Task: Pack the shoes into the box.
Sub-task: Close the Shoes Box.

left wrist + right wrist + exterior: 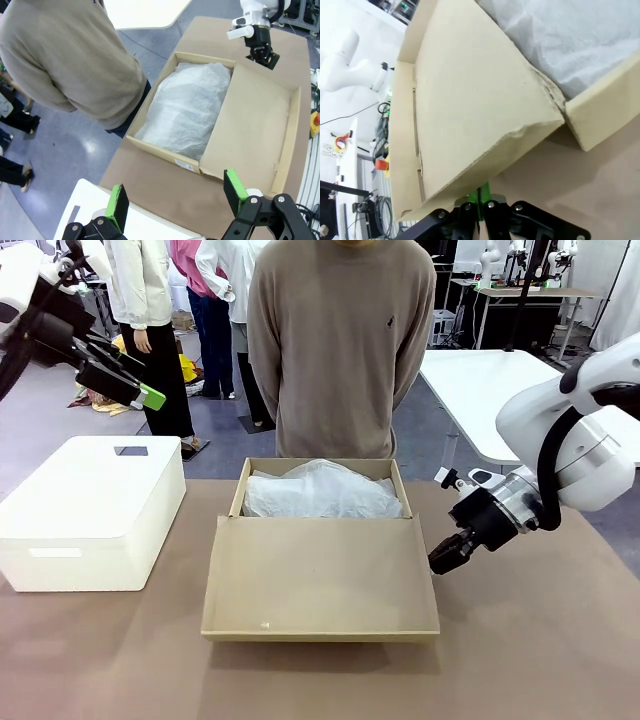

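The box [320, 580] beside the right end effector [443, 558] is plain brown cardboard, dull and smooth, torn rough at one corner. Thin white paper [322, 492] inside is crinkly. The bin [90, 515] is smooth white plastic. The desk [530, 660] looks dull brown.

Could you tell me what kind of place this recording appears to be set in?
Probably a robotics lab or data-collection room. Two white robot arms work at a brown table holding an open tan cardboard shoebox and a white plastic lidded bin, and more white tables with arms stand behind the person.

White arms, black green-padded tool [447, 553]
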### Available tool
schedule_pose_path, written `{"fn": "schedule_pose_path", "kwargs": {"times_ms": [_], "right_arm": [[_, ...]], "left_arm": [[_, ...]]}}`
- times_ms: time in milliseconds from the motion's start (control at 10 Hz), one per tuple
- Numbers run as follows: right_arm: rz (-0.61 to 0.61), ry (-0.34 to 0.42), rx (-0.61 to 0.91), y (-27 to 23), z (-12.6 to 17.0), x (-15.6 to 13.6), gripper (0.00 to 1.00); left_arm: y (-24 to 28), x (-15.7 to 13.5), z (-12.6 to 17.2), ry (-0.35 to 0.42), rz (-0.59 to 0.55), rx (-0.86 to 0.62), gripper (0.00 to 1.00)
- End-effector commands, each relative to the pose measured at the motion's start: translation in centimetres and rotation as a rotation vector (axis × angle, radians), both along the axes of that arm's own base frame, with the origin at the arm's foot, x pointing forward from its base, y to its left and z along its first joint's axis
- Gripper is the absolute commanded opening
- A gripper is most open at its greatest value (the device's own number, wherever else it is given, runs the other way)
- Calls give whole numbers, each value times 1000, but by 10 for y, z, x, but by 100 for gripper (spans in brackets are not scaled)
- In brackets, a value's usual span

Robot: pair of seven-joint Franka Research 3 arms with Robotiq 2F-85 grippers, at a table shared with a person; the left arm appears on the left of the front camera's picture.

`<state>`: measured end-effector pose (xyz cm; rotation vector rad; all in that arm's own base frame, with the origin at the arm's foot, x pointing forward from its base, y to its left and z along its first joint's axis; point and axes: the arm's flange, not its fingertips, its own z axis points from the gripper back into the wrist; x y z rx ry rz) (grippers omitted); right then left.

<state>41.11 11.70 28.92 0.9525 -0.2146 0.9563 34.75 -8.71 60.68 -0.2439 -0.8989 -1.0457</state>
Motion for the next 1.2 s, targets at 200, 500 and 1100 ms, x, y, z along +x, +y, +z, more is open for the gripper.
{"fn": "schedule_pose_path", "kwargs": {"times_ms": [200,500,1100], "right_arm": [[-95,-35,263,-5,9,-7,0],[-194,-98,343,-9,23,-4,0],[-396,-218,395,-8,41,6,0]], "left_arm": [[2,1,0,-1,-19,-9,100],[2,1,0,-1,-19,-9,100],[2,1,0,-1,-19,-9,100]]}}
